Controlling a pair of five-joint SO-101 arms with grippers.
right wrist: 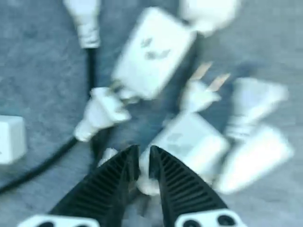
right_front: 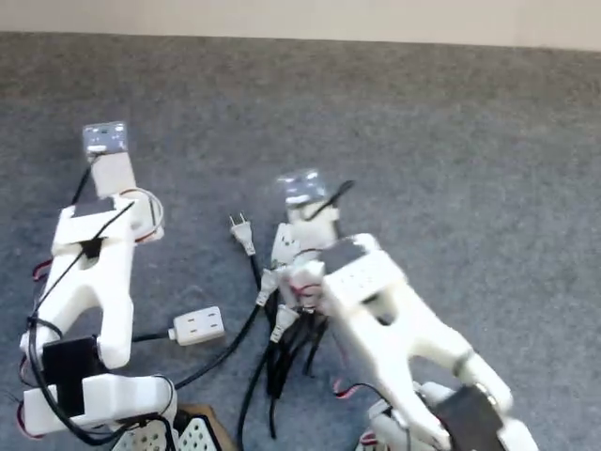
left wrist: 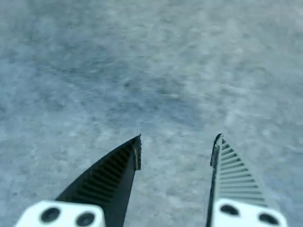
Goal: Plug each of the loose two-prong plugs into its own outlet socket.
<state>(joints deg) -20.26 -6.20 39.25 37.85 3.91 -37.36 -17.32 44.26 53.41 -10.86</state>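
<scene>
A heap of white plugs and outlet blocks (right_front: 282, 277) on black cables lies mid-carpet. One loose two-prong plug (right_front: 241, 231) sticks out at its far left, and a single white outlet block (right_front: 198, 326) lies nearer the left arm. My right gripper (right wrist: 143, 152) hangs just over the heap with its jaws almost together. A bit of white plug shows in the slit, and I cannot tell if it is held. Close by lie a plug with brass prongs (right wrist: 199, 92) and an outlet block (right wrist: 154, 52). My left gripper (left wrist: 177, 141) is open over bare carpet, far left (right_front: 105, 139).
Black cables (right_front: 272, 366) run from the heap toward the near edge. A white perforated piece (right_front: 188, 434) sits by the left arm's base. Grey carpet (right_front: 470, 150) stretches open to the right and behind. A pale strip runs along the far edge.
</scene>
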